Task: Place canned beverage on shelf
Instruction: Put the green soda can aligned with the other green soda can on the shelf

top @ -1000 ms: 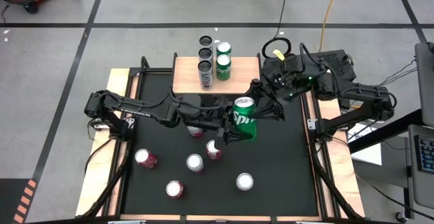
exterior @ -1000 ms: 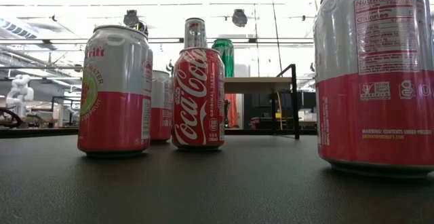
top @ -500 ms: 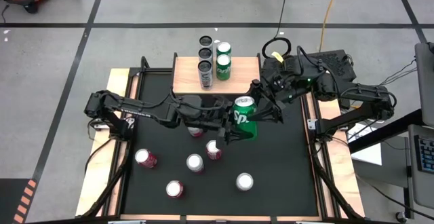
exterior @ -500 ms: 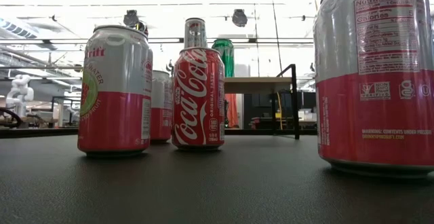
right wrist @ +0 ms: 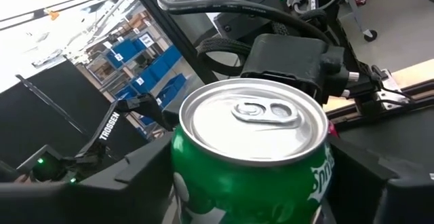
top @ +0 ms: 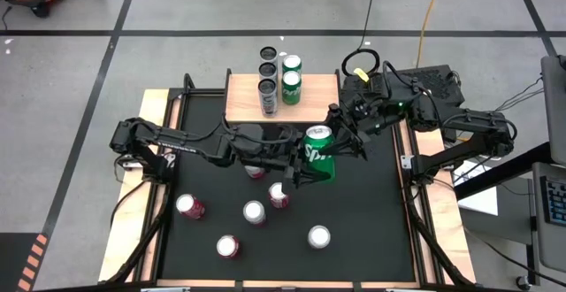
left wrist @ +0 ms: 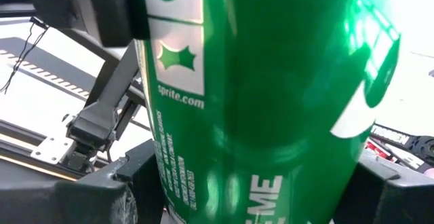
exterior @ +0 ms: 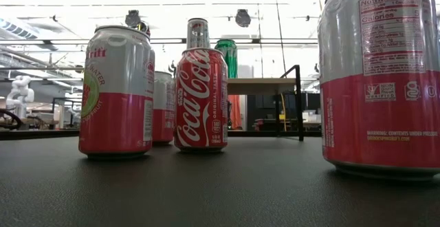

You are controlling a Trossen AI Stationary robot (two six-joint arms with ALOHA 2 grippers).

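Observation:
A green Sprite can (top: 319, 155) is held above the black mat, in front of the shelf (top: 243, 102). My left gripper (top: 299, 166) is shut on it from the left. My right gripper (top: 343, 143) reaches in from the right, its fingers on either side of the can's upper part (right wrist: 251, 156). A green can on the shelf shows in the low view (exterior: 227, 56), behind a Coca-Cola can (exterior: 201, 100). The light-wood shelf on black legs (exterior: 265, 84) carries three dark cans (top: 267, 87) and two green ones (top: 291, 81), all standing on their bases. My left gripper pinches the can's lower body (left wrist: 224, 183) between its two fingers (left wrist: 102, 197), one on each side. The fingers come level from the table's left. The can stands nearly upright, lifted clear of the mat. My right gripper flanks the can just below its rim (right wrist: 203, 149); whether it touches cannot be told.
Several pink-and-white cans stand on the mat nearer the front (top: 190, 206) (top: 254, 212) (top: 318, 236), one close under the left arm (top: 255, 170). Wooden side strips (top: 150, 150) border the mat. The shelf's right half (top: 323, 93) is bare.

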